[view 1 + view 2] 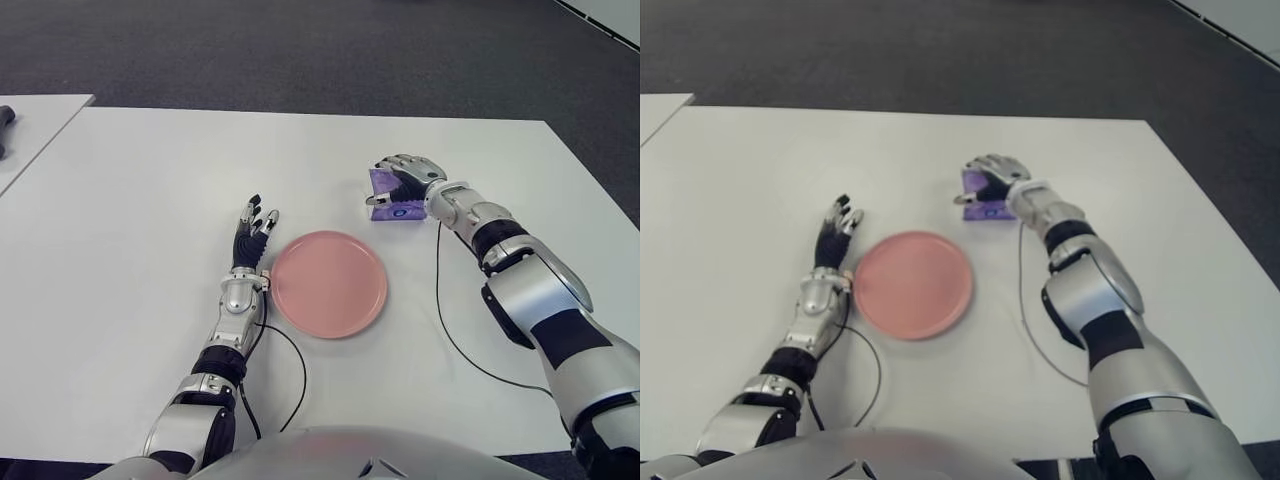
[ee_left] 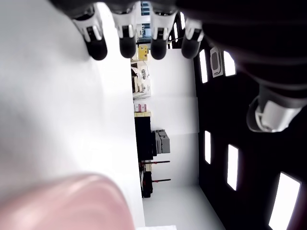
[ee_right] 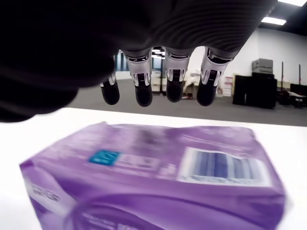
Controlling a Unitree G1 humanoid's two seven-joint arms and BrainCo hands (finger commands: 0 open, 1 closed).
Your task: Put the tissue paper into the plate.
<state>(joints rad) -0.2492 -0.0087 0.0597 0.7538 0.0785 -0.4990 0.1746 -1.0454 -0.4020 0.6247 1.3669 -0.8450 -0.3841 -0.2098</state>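
Your right hand (image 1: 405,180) is over the purple plastic-wrapped pack of tissue paper (image 1: 388,197), which lies on the white table (image 1: 150,200) beyond and to the right of the round pink plate (image 1: 329,283), near it but clearly apart. Nothing is in the plate yet, so the task looks barely begun: the pack is not secured or lifted, and you have the grasp, the carry toward the plate and the release all ahead of you.

From the right wrist view, the fingers (image 3: 173,85) hang down, loosely curved, above the pack's top face with a visible gap of room behind them; they have not closed around it. Whether the thumb or palm touches the wrapper you cannot tell from these views, so treat the hand as unclenched and holding nothing. The head views show it draped over the pack's far edge.

Your left hand (image 1: 252,236) shows just left of the plate with fingers (image 2: 127,40) stretched out straight, gripping nothing, idle.
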